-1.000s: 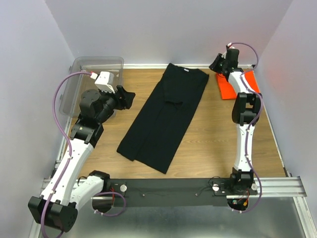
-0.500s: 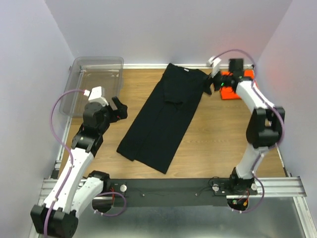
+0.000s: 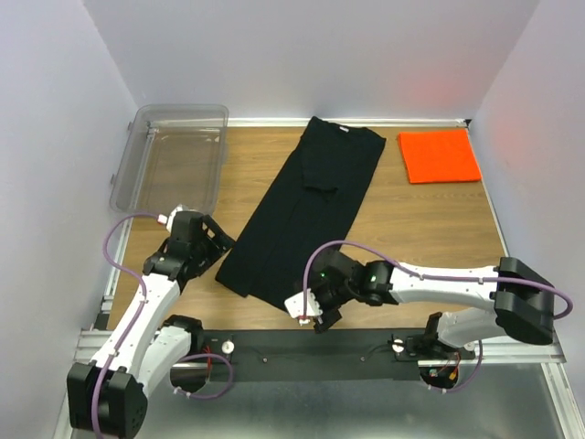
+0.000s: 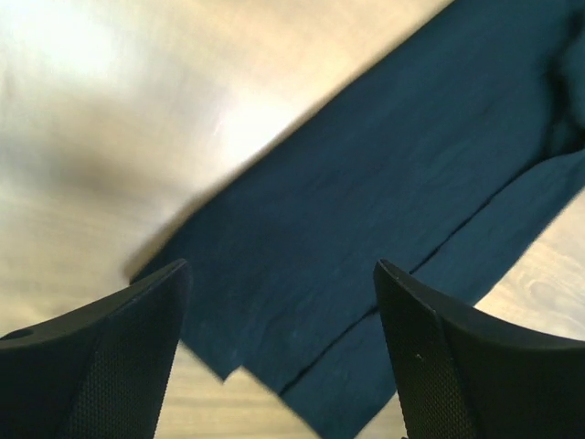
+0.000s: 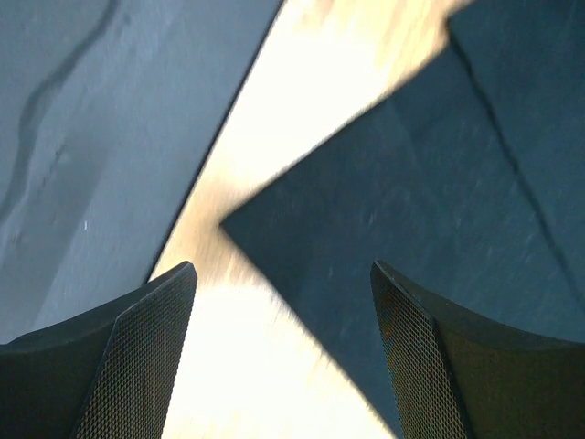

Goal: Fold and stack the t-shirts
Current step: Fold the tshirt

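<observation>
The black t-shirt lies folded into a long strip, running diagonally from the back centre to the front of the wooden table. The orange t-shirt lies folded flat at the back right. My left gripper is open and empty, just left of the black shirt's near left corner. In the left wrist view the black shirt lies ahead of the open left gripper. My right gripper is open and empty at the shirt's near tip. The right wrist view shows that corner of the black shirt ahead of the open right gripper.
A clear plastic bin stands at the back left. The black front rail runs right in front of my right gripper and shows as a dark band in the right wrist view. Walls close in the table on three sides.
My right arm swung from the orange shirt at the back right down to the black shirt's near tip. My left arm came forward from beside the bin to the shirt's near left corner.
</observation>
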